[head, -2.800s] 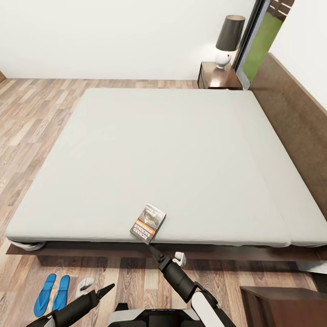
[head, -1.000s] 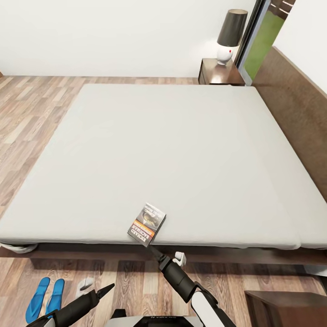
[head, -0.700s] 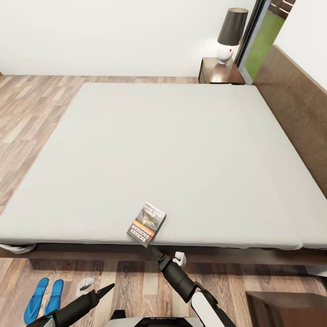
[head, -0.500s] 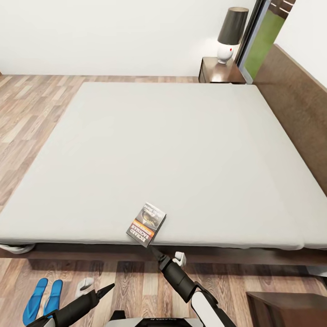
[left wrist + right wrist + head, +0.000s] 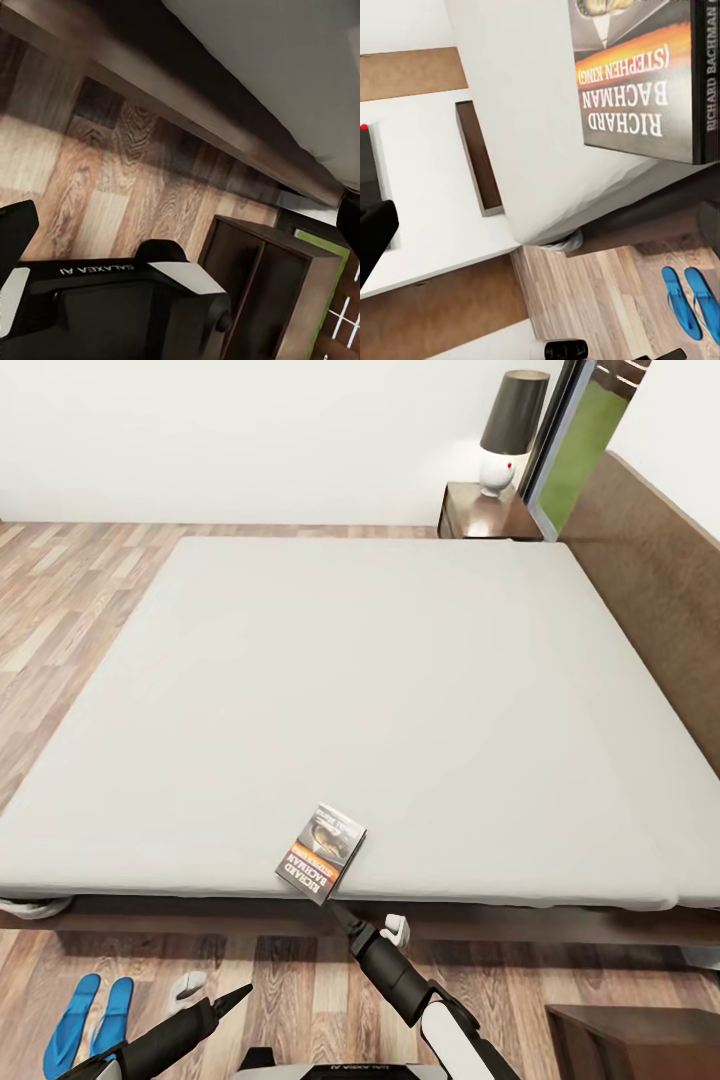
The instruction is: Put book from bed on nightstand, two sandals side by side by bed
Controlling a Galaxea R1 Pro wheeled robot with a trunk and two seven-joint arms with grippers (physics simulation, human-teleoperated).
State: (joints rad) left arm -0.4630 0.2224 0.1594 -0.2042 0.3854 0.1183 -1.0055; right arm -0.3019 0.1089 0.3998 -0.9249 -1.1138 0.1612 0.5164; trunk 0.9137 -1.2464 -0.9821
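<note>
The book (image 5: 321, 853), a light, stiff, thin paperback, lies flat at the bed's (image 5: 370, 690) near edge, best pinched by its overhanging corner, where the right hand (image 5: 345, 916) waits, fingers spread wide

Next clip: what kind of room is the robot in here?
A bedroom, by the look of it: a large low bed with a pale grey mattress and dark headboard, a nightstand carrying a lamp in the far corner, and blue sandals on the wood-plank floor.
</note>
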